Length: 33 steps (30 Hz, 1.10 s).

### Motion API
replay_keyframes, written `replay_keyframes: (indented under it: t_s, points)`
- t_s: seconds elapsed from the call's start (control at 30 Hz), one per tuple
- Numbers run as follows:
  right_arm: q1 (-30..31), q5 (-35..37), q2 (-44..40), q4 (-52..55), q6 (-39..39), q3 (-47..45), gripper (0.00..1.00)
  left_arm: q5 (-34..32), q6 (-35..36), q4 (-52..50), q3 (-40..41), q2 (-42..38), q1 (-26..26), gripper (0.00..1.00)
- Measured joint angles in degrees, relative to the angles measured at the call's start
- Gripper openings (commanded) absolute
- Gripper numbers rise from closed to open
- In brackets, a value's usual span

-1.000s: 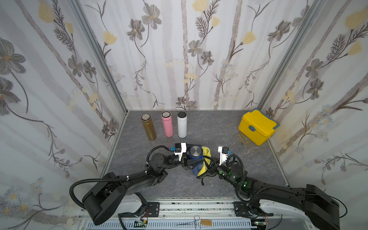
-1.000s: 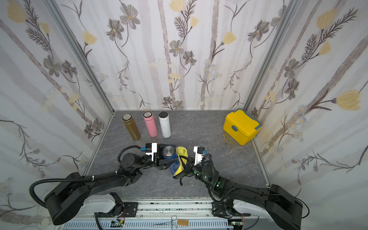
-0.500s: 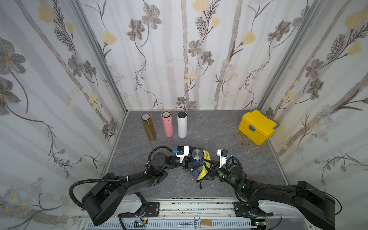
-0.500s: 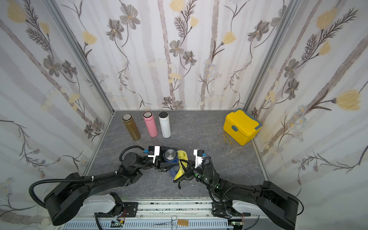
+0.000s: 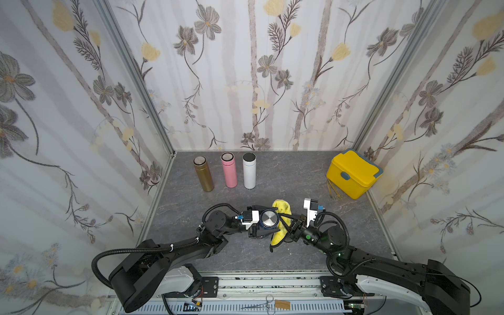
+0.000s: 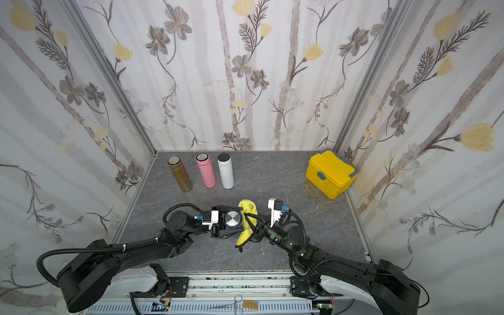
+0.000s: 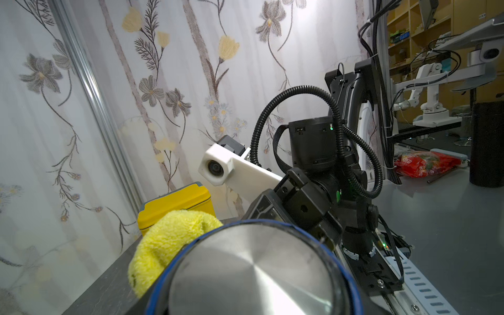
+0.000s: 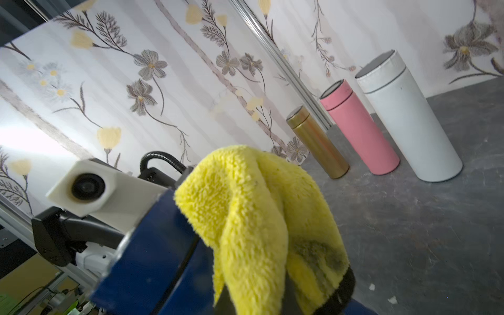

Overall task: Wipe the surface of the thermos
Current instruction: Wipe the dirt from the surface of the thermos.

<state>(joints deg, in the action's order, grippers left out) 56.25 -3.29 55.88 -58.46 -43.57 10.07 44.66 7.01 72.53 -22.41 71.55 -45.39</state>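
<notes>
While the left gripper [image 5: 257, 229] clamps the blue steel-lidded thermos [image 5: 268, 219] and the right gripper [image 5: 286, 229] pinches the fluffy yellow cloth [image 5: 282, 208], hard rubbing could twist the thermos loose.

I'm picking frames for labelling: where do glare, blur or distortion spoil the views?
Left wrist view: the thermos lid fills the foreground, soft, with radial glare; the wall's metal post bows. Right wrist view: tilted, the cloth sharp on top but blurring at the frame's edge, a blown-out patch on the wall. Both top views: sharp, evenly lit.
</notes>
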Motion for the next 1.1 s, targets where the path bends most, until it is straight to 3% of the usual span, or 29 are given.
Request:
replay_keyframes:
  t_s: [0.13, 0.43, 0.73, 1.0, 1.1]
  points:
    - [0.0, 0.15, 3.91, -1.2, -0.96, -4.04, 0.0, 2.08, 2.51, -0.2, 0.0, 1.7, 0.0, 0.0]
    - [0.63, 2.03, -6.4, 6.91, 2.29, 2.47, 0.0, 5.49, 13.64, -6.45, -2.95, 1.88, -0.02, 0.0]
    - [0.85, 1.05, 2.51, 3.67, 2.47, -3.63, 0.0, 6.29, 24.33, -11.3, 0.24, 2.12, -0.04, 0.0]
    - [0.96, 0.57, -8.92, 13.35, 6.23, 4.35, 0.0, 9.2, 34.51, -16.15, -0.33, -1.33, 0.0, 0.0]
    - [0.96, 0.0, -8.79, 13.94, 6.82, 5.35, 0.0, 9.62, 36.89, -18.32, 1.11, -2.91, 0.0, 0.0]
